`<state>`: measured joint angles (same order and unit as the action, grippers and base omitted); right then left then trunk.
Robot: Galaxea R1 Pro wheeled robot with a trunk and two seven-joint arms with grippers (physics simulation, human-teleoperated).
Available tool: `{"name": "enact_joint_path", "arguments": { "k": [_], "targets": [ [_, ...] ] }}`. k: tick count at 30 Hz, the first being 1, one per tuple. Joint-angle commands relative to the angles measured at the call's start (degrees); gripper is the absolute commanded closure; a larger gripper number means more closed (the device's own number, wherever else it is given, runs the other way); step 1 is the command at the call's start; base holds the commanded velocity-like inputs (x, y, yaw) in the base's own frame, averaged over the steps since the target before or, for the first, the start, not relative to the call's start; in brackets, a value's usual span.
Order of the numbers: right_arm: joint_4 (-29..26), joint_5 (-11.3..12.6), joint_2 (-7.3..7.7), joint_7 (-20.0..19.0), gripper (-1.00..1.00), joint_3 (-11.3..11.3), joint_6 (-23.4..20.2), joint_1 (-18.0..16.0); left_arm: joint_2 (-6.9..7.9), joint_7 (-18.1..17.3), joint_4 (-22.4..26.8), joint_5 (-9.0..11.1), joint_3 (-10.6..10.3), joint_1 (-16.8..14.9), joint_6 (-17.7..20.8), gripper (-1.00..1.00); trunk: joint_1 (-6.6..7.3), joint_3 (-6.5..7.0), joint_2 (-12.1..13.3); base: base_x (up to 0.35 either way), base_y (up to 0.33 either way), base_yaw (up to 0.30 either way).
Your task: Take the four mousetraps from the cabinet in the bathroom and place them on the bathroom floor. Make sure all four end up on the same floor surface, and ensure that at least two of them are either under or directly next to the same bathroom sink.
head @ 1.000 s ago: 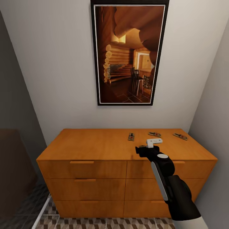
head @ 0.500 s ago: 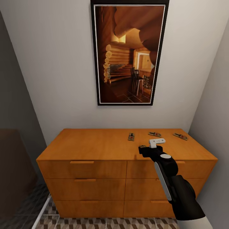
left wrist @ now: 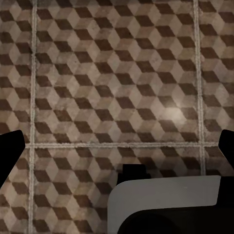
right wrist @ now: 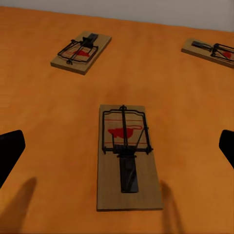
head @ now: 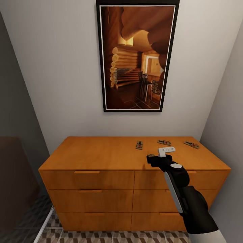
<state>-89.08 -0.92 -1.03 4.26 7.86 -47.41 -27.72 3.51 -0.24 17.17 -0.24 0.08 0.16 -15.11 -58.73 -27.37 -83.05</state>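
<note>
1. Plainly largest: pale wall [head: 60, 84] behind the cabinet, hung with a tall dark-framed picture [head: 136, 55] of a log interior, straight above the cabinet's back edge.
2. Next, the cabinet [head: 101, 153], wide orange-brown chest with a flat top and grooved drawer fronts, set against that wall in a narrow alcove.
3. Below the cabinet's base, a strip of bathroom floor [head: 111, 236] in brown, beige and white cubes; same tiling with pale grout lines under the left gripper [left wrist: 122, 151] in the left wrist view, both dark fingertips at the frame's edges, spread wide, holding nothing.
4. Reaching over the cabinet's front edge toward its right half: black right arm [head: 182, 195] ending in the right gripper [head: 156, 156], hanging just above the top. Fingertips in the right wrist view far apart at either edge, wide open, nothing between them.
5. Between those fingertips, flat on the cabinet top: nearest mousetrap [right wrist: 127, 156], long axis running along the gripper's line of sight, red mark and wire bar at the far end, dark lever toward the camera.
6. Farther back on the cabinet's right half, nearer the wall, three more mousetraps, well apart from each other: middle mousetrap [head: 139, 145] with long axis roughly front-to-back; second mousetrap [head: 164, 142] and corner mousetrap [head: 191, 145] lying nearer crosswise, the last nearest the right end.
</note>
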Motion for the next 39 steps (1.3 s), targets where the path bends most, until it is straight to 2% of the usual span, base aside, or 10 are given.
{"name": "enact_joint_path", "arguments": {
  "k": [1, 5, 10, 14, 17, 18, 24, 30, 39],
  "targets": [
    [-0.04, -0.07, 0.05, 0.01, -1.0, 0.06, -0.28, -0.05, 0.01, -0.03, 0.07, -0.03, 0.01, 0.02, -0.09, -1.0, 0.0, -0.05, -0.03, 0.0, 0.0, 0.0],
    [-0.04, -0.06, 0.33, -0.8, -1.0, -0.45, -0.25, -0.05, 0.01, -0.03, 0.06, -0.03, 0.01, 0.02, -0.09, -1.0, 0.0, -0.05, -0.03, 0.0, 0.0, 0.0],
    [-0.04, 0.03, 0.52, -2.1, -1.0, -2.47, -0.03, -0.04, 0.01, -0.03, 0.06, -0.03, 0.01, 0.02, -0.09, -1.0, 0.0, -0.05, -0.03, 0.0, 0.0, 0.0],
    [-0.04, 0.1, 0.56, -4.92, -1.0, -4.92, 0.79, -0.05, 0.01, -0.03, 0.06, -0.03, 0.01, 0.02, -0.09, -1.0, 0.0, -0.05, -0.03, 0.0, 0.0, 0.0],
    [-0.04, 0.08, 0.58, -7.44, -1.0, -7.13, 1.07, -0.05, -0.03, -0.03, 0.04, -0.03, 0.01, 0.02, -0.09, -1.0, 0.0, -0.05, -0.03, 0.0, 0.0, 0.0],
    [-0.04, 0.07, 0.58, -9.22, -1.0, -8.9, 1.17, -0.05, -0.05, -0.03, -0.07, -0.03, 0.01, 0.02, -0.09, -1.0, 0.0, -0.05, -0.03, 0.0, 0.0, 0.0],
    [-0.04, -0.01, 0.59, -13.91, -1.0, -14.26, 1.32, -0.04, -0.07, -0.03, -0.53, -0.03, 0.01, 0.02, -0.09, -1.0, 0.0, -0.05, -0.03, 0.0, 0.0, 0.0],
    [-0.04, -0.04, 0.59, -15.16, -1.0, -15.65, 1.35, -0.02, -0.08, -0.03, -0.63, -0.03, 0.01, 0.02, -0.09, -1.0, 0.0, -0.05, -0.03, 0.0, 0.0, 0.0],
    [-0.03, -0.08, 0.59, -15.44, -1.0, -16.07, 1.32, -0.05, -0.08, -0.03, -0.66, -0.03, 0.01, 0.02, -0.09, -1.0, 0.0, -0.05, -0.03, 0.0, 0.0, 0.0]
  ]
}}
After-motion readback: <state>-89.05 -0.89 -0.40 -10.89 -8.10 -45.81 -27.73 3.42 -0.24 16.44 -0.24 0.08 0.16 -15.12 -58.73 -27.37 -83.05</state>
